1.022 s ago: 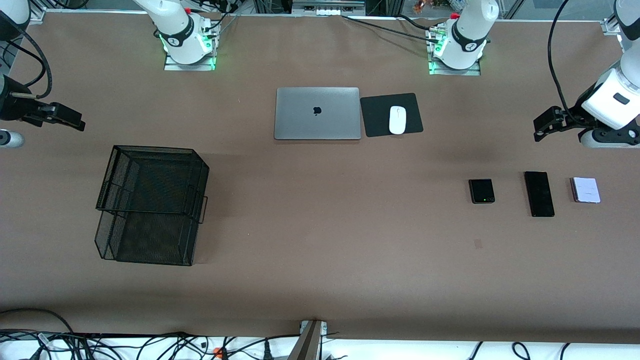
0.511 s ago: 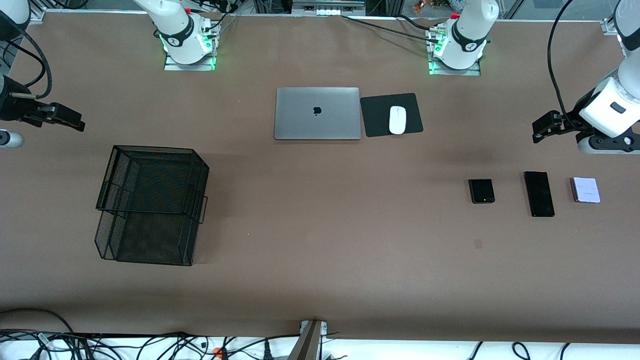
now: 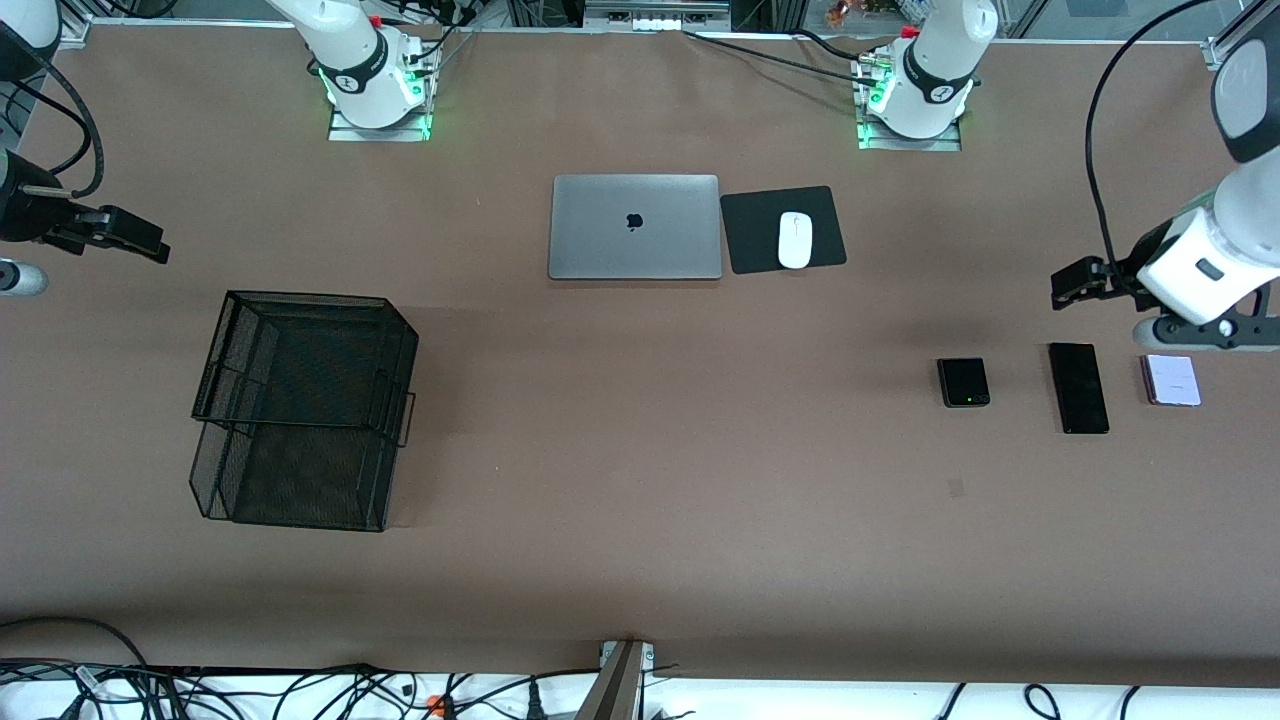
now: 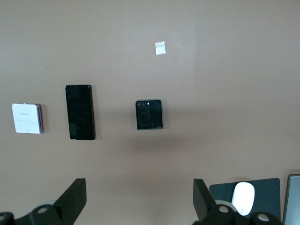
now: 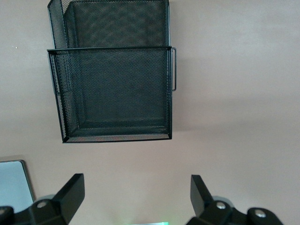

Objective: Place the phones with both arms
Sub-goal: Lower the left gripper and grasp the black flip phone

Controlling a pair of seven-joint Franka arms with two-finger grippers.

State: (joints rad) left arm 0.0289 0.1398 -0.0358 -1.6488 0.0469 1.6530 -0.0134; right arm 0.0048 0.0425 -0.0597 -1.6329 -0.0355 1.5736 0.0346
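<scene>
Three phones lie in a row toward the left arm's end of the table: a small squarish black one with a green dot [image 3: 964, 382] [image 4: 150, 114], a long slim black slab [image 3: 1078, 388] [image 4: 81, 112] and a small pale lavender-white one [image 3: 1171, 380] [image 4: 26, 118]. My left gripper [image 3: 1064, 287] [image 4: 139, 190] hangs open and empty over bare table beside the row, touching no phone. At the right arm's end my right gripper [image 3: 150, 243] [image 5: 137, 185] is also open and empty, up in the air beside the mesh tray, where that arm waits.
A black two-tier wire mesh tray [image 3: 300, 410] [image 5: 112, 89] stands toward the right arm's end. A closed silver laptop [image 3: 635, 227], and a white mouse [image 3: 795, 240] [image 4: 243, 198] on a black pad [image 3: 750, 235], lie between the two arm bases. A small pale mark [image 4: 160, 48] is on the table.
The left arm has swung its gripper down and closer to the row of phones. The phones and the right arm have not moved.
</scene>
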